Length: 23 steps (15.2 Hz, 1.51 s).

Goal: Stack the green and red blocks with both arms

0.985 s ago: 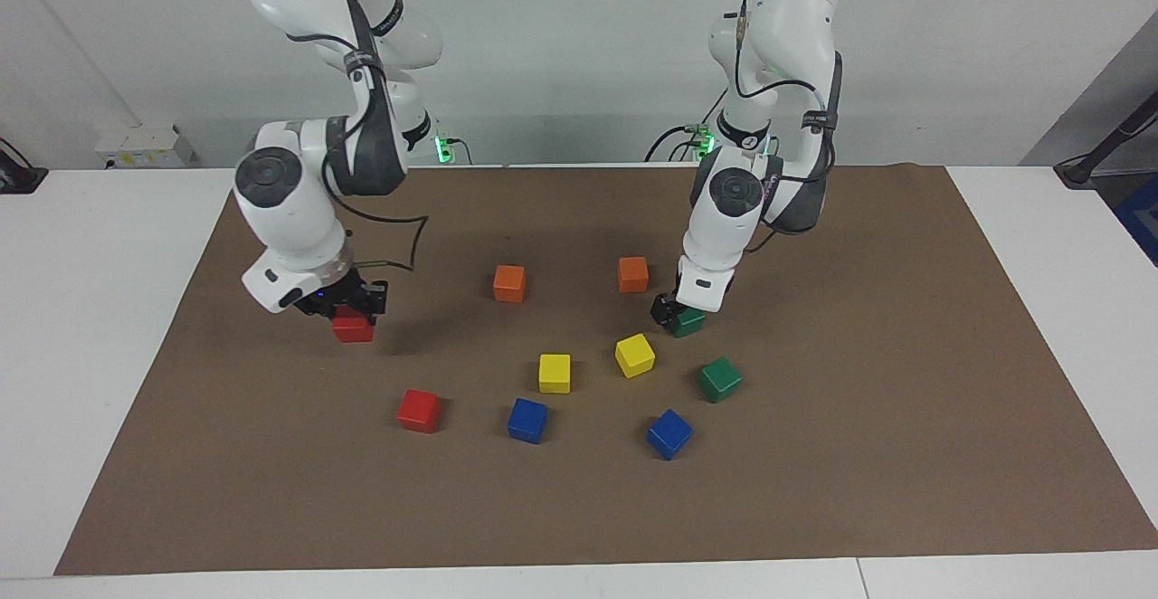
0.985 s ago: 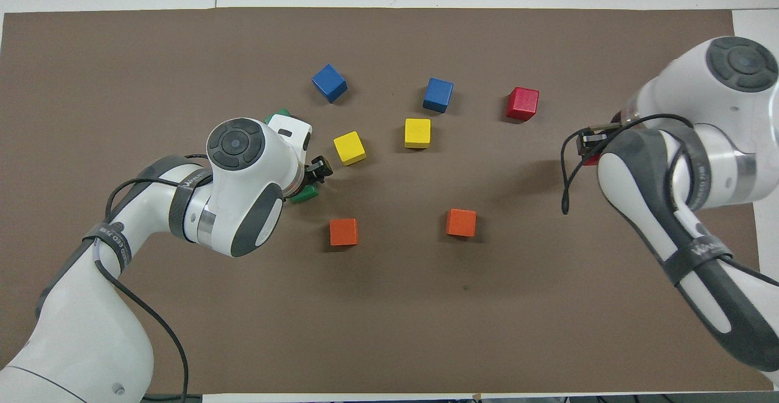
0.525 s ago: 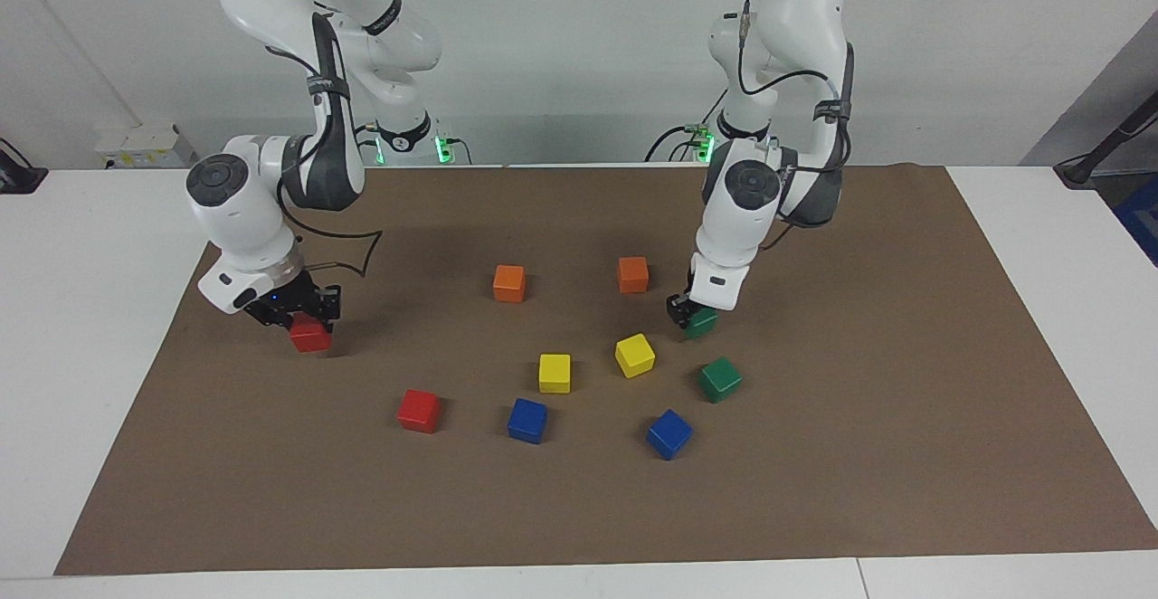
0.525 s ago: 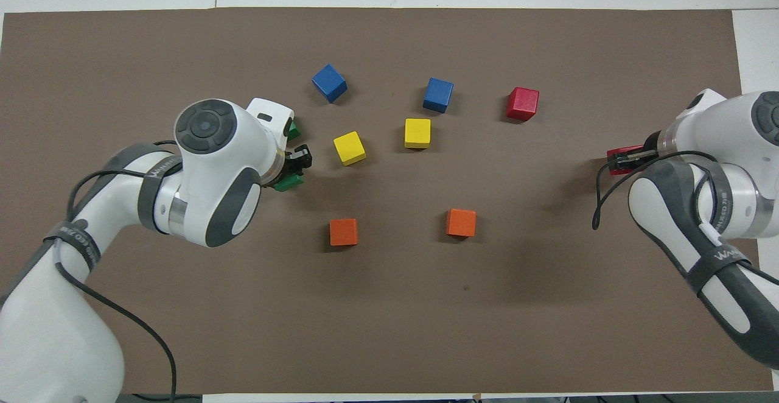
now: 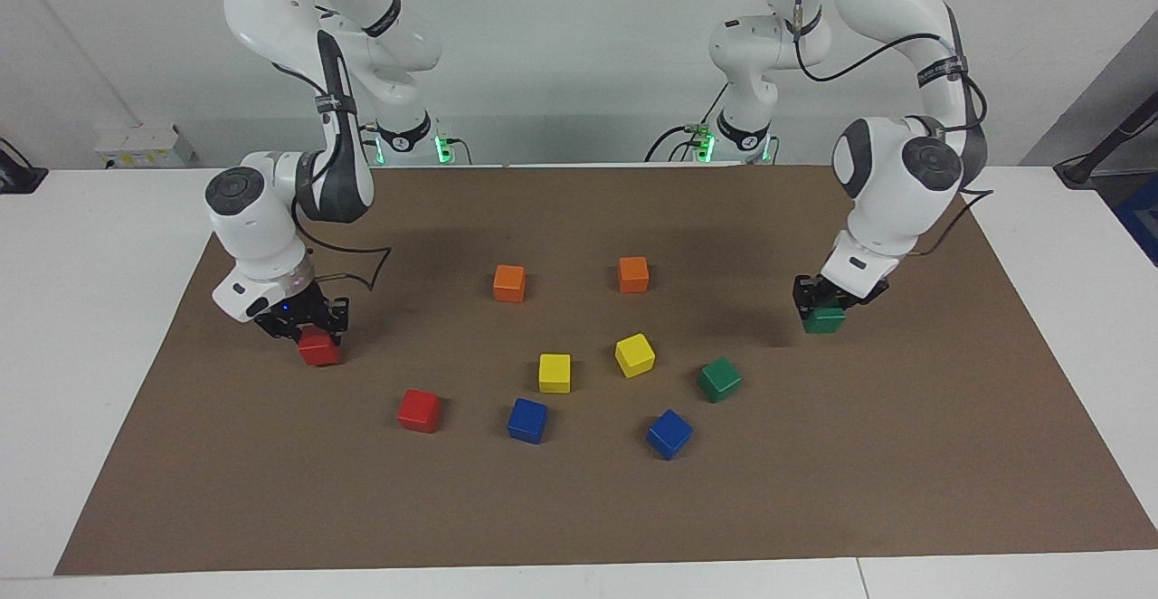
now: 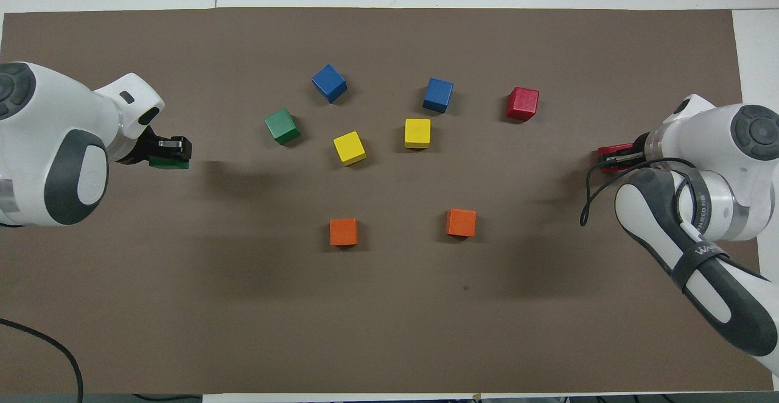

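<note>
My left gripper (image 5: 819, 302) (image 6: 172, 152) is shut on a green block (image 5: 823, 320) (image 6: 163, 162) and holds it well above the brown mat toward the left arm's end of the table. The second green block (image 5: 720, 379) (image 6: 282, 126) lies on the mat beside a yellow cube. My right gripper (image 5: 303, 326) (image 6: 611, 154) is shut on a red block (image 5: 318, 347) (image 6: 608, 150), low over the mat toward the right arm's end. The second red block (image 5: 419, 411) (image 6: 523, 103) lies on the mat, farther from the robots.
Two orange cubes (image 5: 509, 282) (image 5: 633, 274) lie nearer the robots. Two yellow cubes (image 5: 555, 373) (image 5: 635, 355) sit mid-mat. Two blue cubes (image 5: 527, 420) (image 5: 669, 433) lie farther out. The brown mat (image 5: 905, 454) covers a white table.
My left gripper has carried its green block away from the cubes toward the left arm's end of the table. My right gripper with the red block shifted slightly and sits a little lower.
</note>
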Tool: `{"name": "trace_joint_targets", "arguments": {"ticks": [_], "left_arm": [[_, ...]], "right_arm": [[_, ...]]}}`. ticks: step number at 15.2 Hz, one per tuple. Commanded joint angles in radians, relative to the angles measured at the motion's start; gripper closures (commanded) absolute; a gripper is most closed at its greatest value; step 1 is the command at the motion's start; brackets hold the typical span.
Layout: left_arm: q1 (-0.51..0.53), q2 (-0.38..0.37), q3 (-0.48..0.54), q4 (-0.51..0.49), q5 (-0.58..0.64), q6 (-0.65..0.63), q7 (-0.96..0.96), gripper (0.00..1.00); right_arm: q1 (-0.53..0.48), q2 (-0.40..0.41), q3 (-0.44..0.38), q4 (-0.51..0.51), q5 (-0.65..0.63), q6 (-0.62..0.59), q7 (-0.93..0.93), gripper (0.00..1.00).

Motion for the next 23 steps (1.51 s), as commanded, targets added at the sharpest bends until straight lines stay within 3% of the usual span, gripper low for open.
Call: {"name": "trace_joint_targets", "arguments": {"ticks": [1,4,5,7,8,9,10,13,18,19,21,23], "left_arm": [[0.021,0.081,-0.011,0.064,0.058,0.03,0.032,1.0],[0.074,0.103,-0.012,0.032,0.046,0.086,0.0,1.0],[0.082,0.112,-0.012,0.032,0.043,0.086,-0.011,1.0],[0.085,0.125,-0.014,0.03,0.046,0.086,-0.005,1.0],[0.085,0.131,-0.014,0.025,0.046,0.089,-0.005,1.0],[0.085,0.135,-0.014,0.021,0.043,0.092,-0.008,1.0],[0.085,0.135,-0.014,0.021,0.028,0.093,-0.011,1.0],[0.096,0.134,-0.012,-0.004,-0.005,0.112,-0.013,1.0],[0.107,0.134,-0.014,-0.031,-0.005,0.126,-0.014,1.0],[0.107,0.134,-0.014,-0.036,-0.005,0.127,-0.014,0.84],[0.107,0.134,-0.012,-0.036,-0.005,0.13,-0.01,0.0],[0.105,0.135,-0.012,-0.01,-0.003,0.124,-0.005,0.0]], "right_arm": [[-0.023,0.005,0.013,-0.006,-0.015,0.027,-0.02,1.0],[-0.023,0.007,0.013,-0.006,-0.015,0.034,-0.016,1.0],[-0.023,0.009,0.013,-0.006,-0.015,0.034,-0.011,0.94],[-0.023,0.007,0.013,-0.006,-0.014,0.034,-0.007,0.61],[-0.023,0.009,0.013,-0.006,-0.014,0.034,-0.005,0.58],[-0.023,0.009,0.013,-0.006,-0.012,0.036,-0.004,0.35],[-0.025,0.009,0.012,-0.006,-0.012,0.04,-0.005,0.0],[-0.016,0.009,0.012,0.02,-0.012,0.015,-0.004,0.0],[0.072,0.024,0.01,0.288,-0.03,-0.344,0.097,0.0],[0.096,0.045,0.012,0.337,-0.055,-0.37,0.157,0.0],[0.162,0.068,0.012,0.371,-0.07,-0.375,0.293,0.0],[0.201,0.12,0.012,0.437,-0.07,-0.38,0.384,0.0]]}}
